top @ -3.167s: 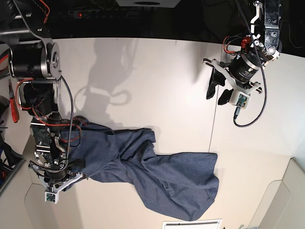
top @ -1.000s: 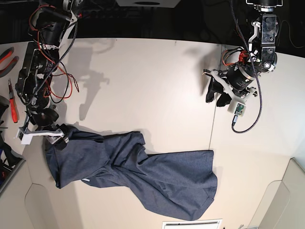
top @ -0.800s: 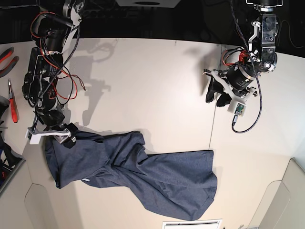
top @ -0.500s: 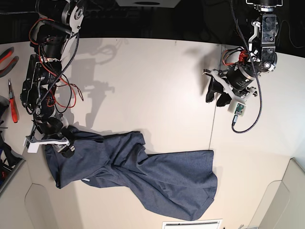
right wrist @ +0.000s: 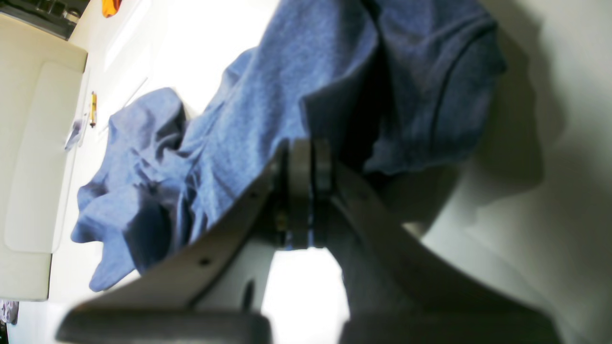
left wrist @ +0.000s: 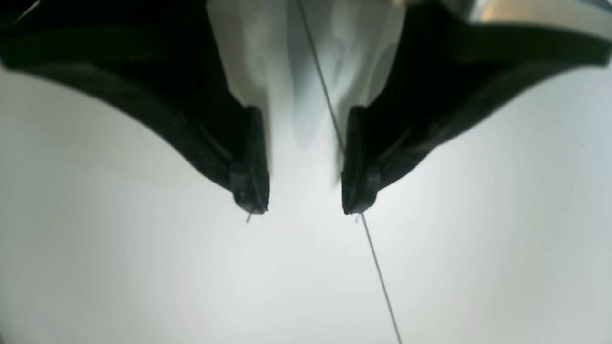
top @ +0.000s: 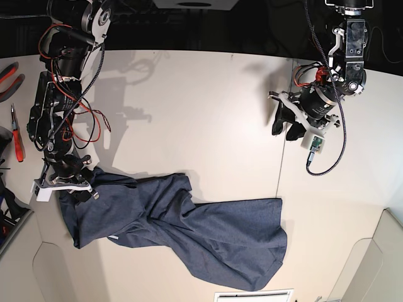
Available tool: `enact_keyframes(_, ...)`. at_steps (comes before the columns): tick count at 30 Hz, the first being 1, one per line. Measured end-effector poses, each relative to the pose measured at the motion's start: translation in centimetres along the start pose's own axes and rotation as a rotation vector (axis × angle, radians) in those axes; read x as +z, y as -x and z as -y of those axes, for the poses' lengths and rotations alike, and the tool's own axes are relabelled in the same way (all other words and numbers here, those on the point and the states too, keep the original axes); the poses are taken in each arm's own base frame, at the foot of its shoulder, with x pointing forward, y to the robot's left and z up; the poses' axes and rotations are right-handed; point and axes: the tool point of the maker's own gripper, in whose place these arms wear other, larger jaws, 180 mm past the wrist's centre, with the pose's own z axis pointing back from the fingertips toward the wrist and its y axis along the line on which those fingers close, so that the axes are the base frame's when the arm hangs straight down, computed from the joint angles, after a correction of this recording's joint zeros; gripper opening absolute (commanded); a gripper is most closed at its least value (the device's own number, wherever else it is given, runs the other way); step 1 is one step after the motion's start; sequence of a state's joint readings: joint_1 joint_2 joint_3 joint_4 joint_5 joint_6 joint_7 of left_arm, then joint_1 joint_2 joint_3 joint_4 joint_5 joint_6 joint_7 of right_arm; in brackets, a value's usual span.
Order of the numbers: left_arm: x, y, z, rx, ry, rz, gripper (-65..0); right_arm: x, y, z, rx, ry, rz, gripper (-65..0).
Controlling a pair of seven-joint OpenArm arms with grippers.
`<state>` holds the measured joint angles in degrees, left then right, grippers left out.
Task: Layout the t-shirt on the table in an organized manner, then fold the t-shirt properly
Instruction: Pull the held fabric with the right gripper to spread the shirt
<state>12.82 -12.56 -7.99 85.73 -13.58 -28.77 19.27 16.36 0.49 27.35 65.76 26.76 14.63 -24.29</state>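
Observation:
The navy-blue t-shirt [top: 208, 233] lies crumpled and twisted across the front of the table [top: 201, 107], one end fanned out at the lower right. No lettering shows. My right gripper [top: 84, 192] sits on the shirt's upper-left corner. In the right wrist view its jaws [right wrist: 301, 191] are pressed together at the edge of the t-shirt [right wrist: 267, 105], with fabric pinched between them. My left gripper [top: 284, 123] hovers open at the back right, well away from the shirt. Its fingertips [left wrist: 303, 205] straddle the table's thin seam [left wrist: 377, 272] with nothing between them.
Red-handled pliers [top: 16, 135] lie off the table's left edge. Cream padded panels stand at the lower right [top: 378, 264] and lower left [top: 50, 277]. A white slotted plate [top: 252, 294] sits at the front edge. The back of the table ends in darkness.
My right gripper has moved to the shirt's upper-left corner and just closed on the fabric. The shirt has shifted and the left arm has lowered since earlier.

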Motion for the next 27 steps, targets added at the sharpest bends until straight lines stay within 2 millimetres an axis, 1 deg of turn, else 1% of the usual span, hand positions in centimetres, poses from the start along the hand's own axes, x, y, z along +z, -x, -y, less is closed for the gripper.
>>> enact_keyframes(2, 0.0, 0.0, 0.0, 0.000, 0.000, 0.001, -36.3, -0.2, -0.4, -0.4, 0.003, -0.006, 0.006, -65.0)
enact_keyframes(4, 0.0, 0.0, 0.0, 0.000, 0.000, 0.001, -36.3, -0.6, -1.5, -1.5, 0.019, -0.027, 0.021, -65.0)
enact_keyframes(7, 0.0, -0.2, 0.0, 0.000, 0.000, 0.009, -36.3, -1.8, -4.2, -5.1, 0.060, -0.089, 0.063, -65.0)
enact_keyframes(11, 0.0, -0.2, 0.0, 0.000, 0.000, 0.008, -36.3, -3.0, -9.6, -11.6, 0.232, -0.164, 0.180, -65.0)
enact_keyframes(14, 0.0, -0.2, 0.0, -0.001, 0.000, 0.010, -36.3, -3.1, -14.4, -16.2, 0.365, -0.182, 0.301, -65.0)
enact_keyframes(16, -0.1, -0.3, 0.0, 0.000, 0.001, 0.015, -36.3, -3.1, -18.3, -18.4, 0.407, -0.154, 0.417, -65.0)
enact_keyframes(17, 0.0, -0.3, 0.0, 0.001, 0.001, 0.015, -36.3, -3.3, -19.8, -19.2, 0.412, -0.144, 0.447, -65.0)
enact_keyframes(18, 0.0, -0.3, 0.0, -0.001, 0.000, 0.013, -36.3, -3.6, -20.8, -20.0, 0.420, -0.148, 0.453, -58.0)
enact_keyframes(19, 0.0, -0.3, 0.0, -0.001, 0.000, 0.013, -36.3, -3.8, -21.5, -20.6, 0.416, -0.155, 0.456, -46.4)
enact_keyframes(20, 0.0, -0.3, 0.0, -0.001, 0.000, 0.013, -36.3, -4.0, -21.8, -21.1, 0.413, -0.159, 0.454, -36.6)
enact_keyframes(21, 0.0, -0.3, 0.0, 0.000, 0.000, 0.013, -36.3, -4.3, -22.0, -21.3, 0.411, -0.161, 0.447, -29.4)
enact_keyframes(22, 0.0, -0.3, 0.0, 0.000, 0.001, 0.013, -36.3, -4.4, -22.0, -21.4, 0.411, -0.160, 0.441, -26.8)
enact_keyframes(27, 0.0, -0.2, 0.0, 0.000, 0.001, 0.010, -36.3, -5.0, -20.2, -20.0, 0.408, -0.142, 0.402, -27.0)
